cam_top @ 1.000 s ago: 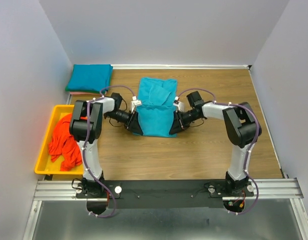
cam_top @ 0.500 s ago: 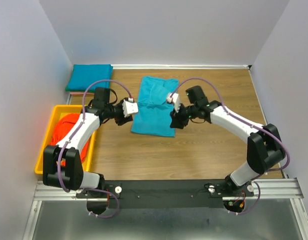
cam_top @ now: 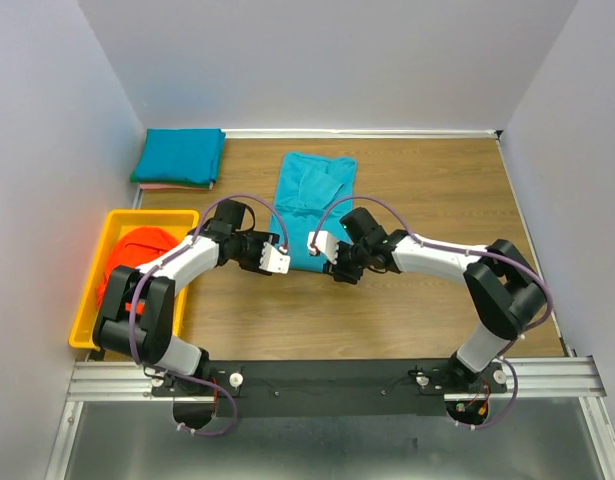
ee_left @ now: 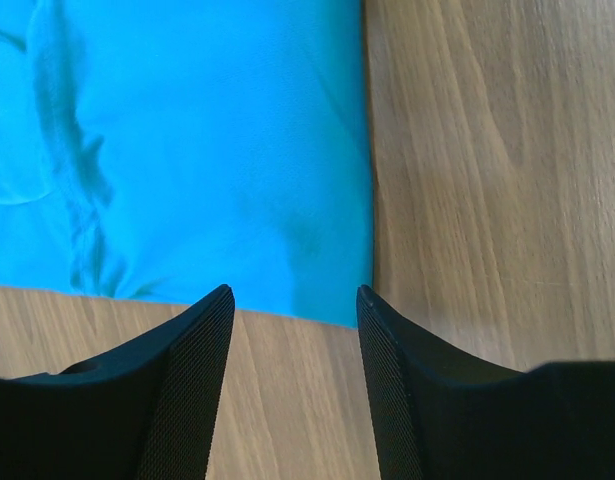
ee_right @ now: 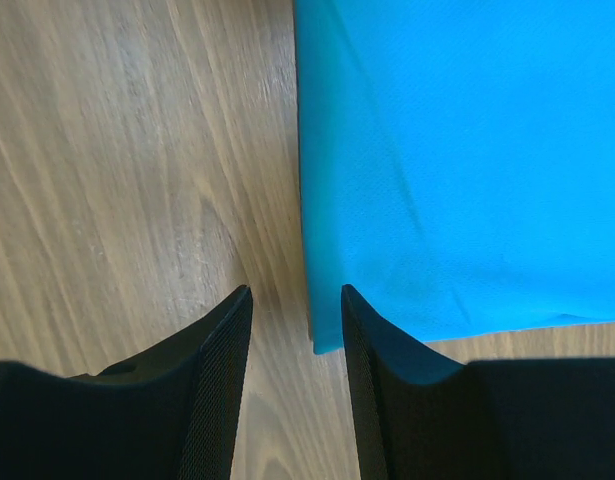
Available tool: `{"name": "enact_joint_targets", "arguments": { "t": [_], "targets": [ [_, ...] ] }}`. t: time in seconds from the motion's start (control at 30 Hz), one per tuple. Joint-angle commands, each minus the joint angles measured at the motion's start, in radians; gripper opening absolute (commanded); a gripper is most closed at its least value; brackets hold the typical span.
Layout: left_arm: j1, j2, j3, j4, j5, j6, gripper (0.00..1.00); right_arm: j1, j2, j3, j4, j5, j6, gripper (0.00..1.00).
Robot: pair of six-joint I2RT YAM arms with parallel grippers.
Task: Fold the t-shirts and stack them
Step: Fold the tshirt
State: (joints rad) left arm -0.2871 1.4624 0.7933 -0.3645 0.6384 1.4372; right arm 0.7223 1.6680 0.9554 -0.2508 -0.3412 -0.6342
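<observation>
Flanking teal t-shirt [cam_top: 312,195]: left tool [ee_left: 292,293], right tool [ee_right: 296,292] (both gaping).

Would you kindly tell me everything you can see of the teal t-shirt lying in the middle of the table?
The teal t-shirt is plain soft cloth, folded lengthwise into a long strip with a sleeve laid on top, lightly creased. It lies flat on the wooden table, running away from the arms. The left claw and right claw, both open, hover at its near corners; neither grips it.
</observation>
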Motion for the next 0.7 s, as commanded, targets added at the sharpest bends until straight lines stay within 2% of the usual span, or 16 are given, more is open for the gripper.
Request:
{"name": "enact_joint_targets", "arguments": {
  "t": [0.0, 0.3, 0.43, 0.5, 0.57, 0.6, 0.63, 0.67],
  "targets": [
    [-0.015, 0.036, 0.012, -0.002, -0.04, 0.063, 0.6, 0.014, 0.041, -0.039, 0.073, 0.076, -0.036, 0.48],
    [-0.021, 0.13, 0.069, -0.134, -0.106, 0.18, 0.59, 0.014, 0.079, -0.079, 0.108, 0.125, -0.056, 0.46],
    [-0.029, 0.203, 0.119, -0.169, -0.123, 0.18, 0.57, 0.014, 0.075, -0.096, 0.108, 0.128, -0.056, 0.33],
    [-0.03, 0.225, 0.148, -0.185, -0.131, 0.177, 0.52, 0.014, 0.068, -0.109, 0.102, 0.133, -0.056, 0.27],
    [-0.03, 0.254, 0.178, -0.214, -0.134, 0.184, 0.43, 0.014, 0.058, -0.116, 0.097, 0.142, -0.053, 0.22],
    [-0.032, 0.263, 0.185, -0.22, -0.131, 0.184, 0.36, 0.014, 0.055, -0.119, 0.094, 0.145, -0.053, 0.19],
    [-0.032, 0.263, 0.19, -0.228, -0.126, 0.186, 0.24, 0.016, 0.049, -0.122, 0.093, 0.145, -0.053, 0.14],
    [-0.03, 0.26, 0.193, -0.235, -0.123, 0.19, 0.18, 0.016, 0.042, -0.122, 0.091, 0.145, -0.052, 0.12]
  ]
}}
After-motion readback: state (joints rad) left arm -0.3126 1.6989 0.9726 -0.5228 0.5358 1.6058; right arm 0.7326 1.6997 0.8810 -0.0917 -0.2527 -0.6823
